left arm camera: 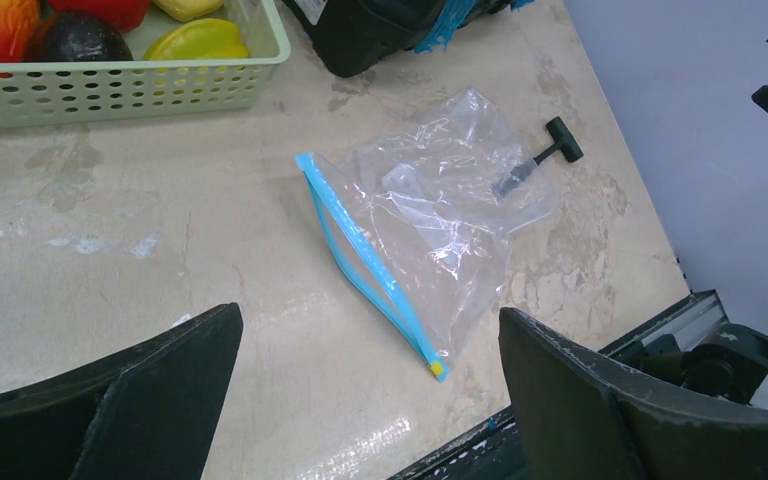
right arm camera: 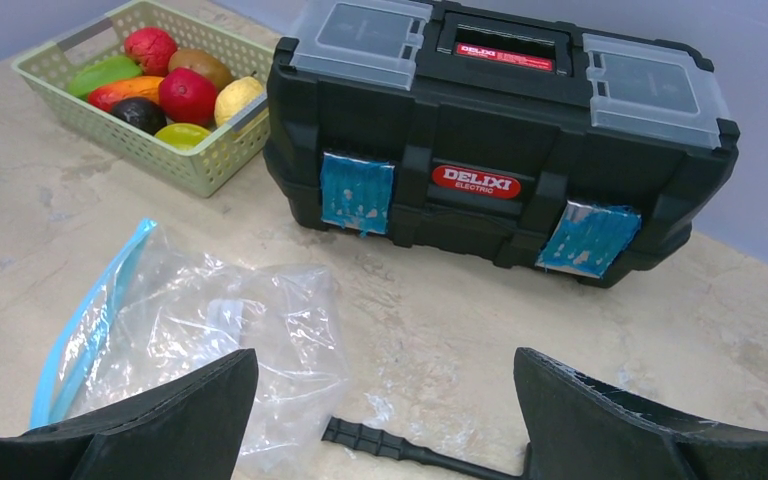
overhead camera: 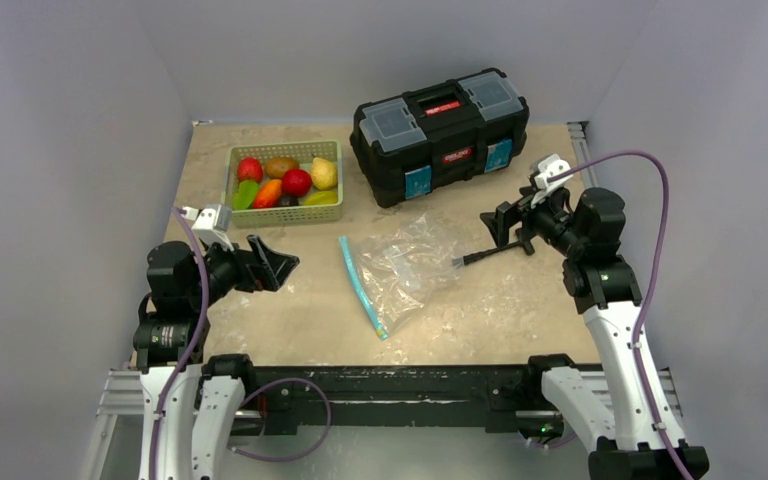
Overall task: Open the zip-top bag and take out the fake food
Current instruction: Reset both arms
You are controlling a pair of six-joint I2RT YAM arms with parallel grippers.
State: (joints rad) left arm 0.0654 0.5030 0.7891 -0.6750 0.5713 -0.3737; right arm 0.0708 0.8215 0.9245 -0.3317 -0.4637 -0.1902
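Two tools, both spread wide and empty. Left tool (overhead camera: 276,262) raised over the near-left counter (overhead camera: 520,310), angled toward the bag (overhead camera: 405,268). Food (overhead camera: 285,180) heaped in the basket (overhead camera: 290,214), far left. Bag flat mid-counter, seemingly empty, strip (overhead camera: 362,285) on its left side. Hammer (overhead camera: 480,255) meeting its right edge. Right tool (overhead camera: 506,228) hovering there, tilted down. Best approach: pin the film, pinch one strip lip, avoid the hammer.
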